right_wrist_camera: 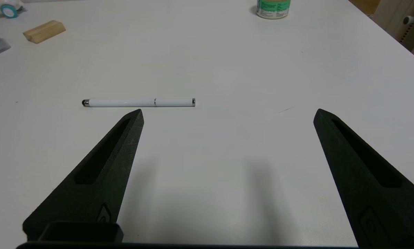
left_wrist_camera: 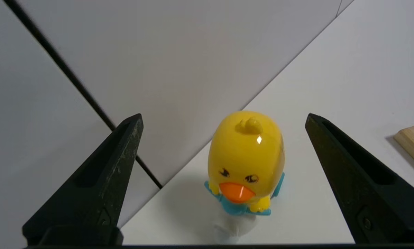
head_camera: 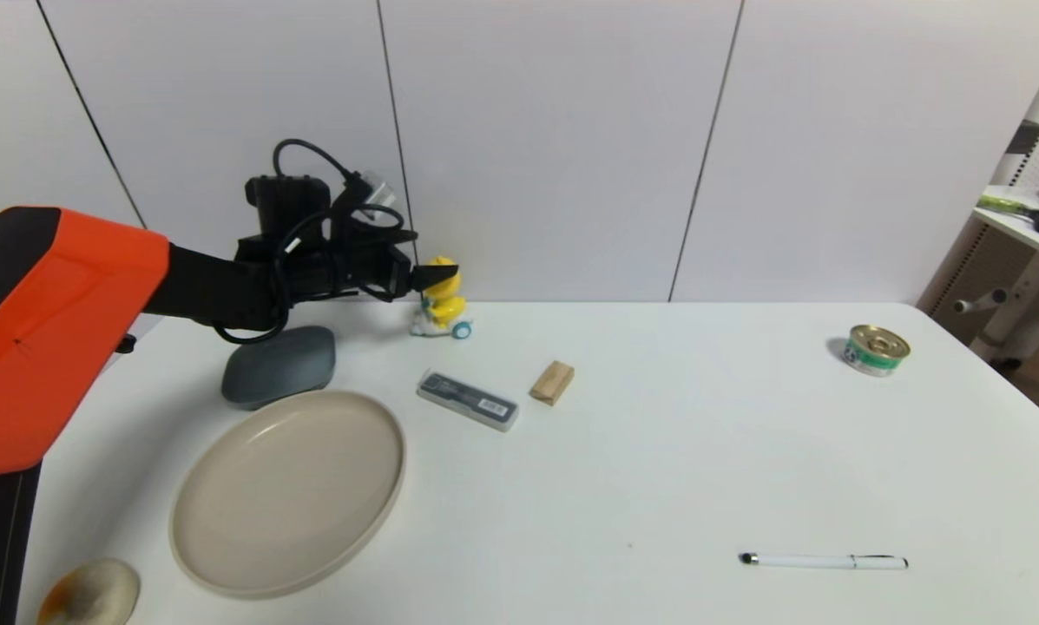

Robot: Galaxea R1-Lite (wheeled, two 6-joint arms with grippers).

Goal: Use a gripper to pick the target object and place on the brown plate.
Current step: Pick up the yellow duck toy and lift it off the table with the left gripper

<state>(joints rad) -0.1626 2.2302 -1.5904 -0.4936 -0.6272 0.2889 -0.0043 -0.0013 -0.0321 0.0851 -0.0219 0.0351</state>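
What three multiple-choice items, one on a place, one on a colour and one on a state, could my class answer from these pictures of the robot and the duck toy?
1. Where does the wooden block lie?
A. on the beige plate
B. on the table, between the duck toy and the white pen
C. on the grey dish

2. What colour is the duck toy's beak?
A. orange
B. green
C. black

3. How is the left gripper set?
A. shut on the duck toy
B. holding the white pen
C. open, one finger on each side of the duck toy

Key:
1 B: the head view shows it on bare table, apart from the beige plate and the grey dish, nearer than the toy and farther than the white pen.
2 A: the left wrist view shows an orange beak.
3 C: neither finger touches the toy.
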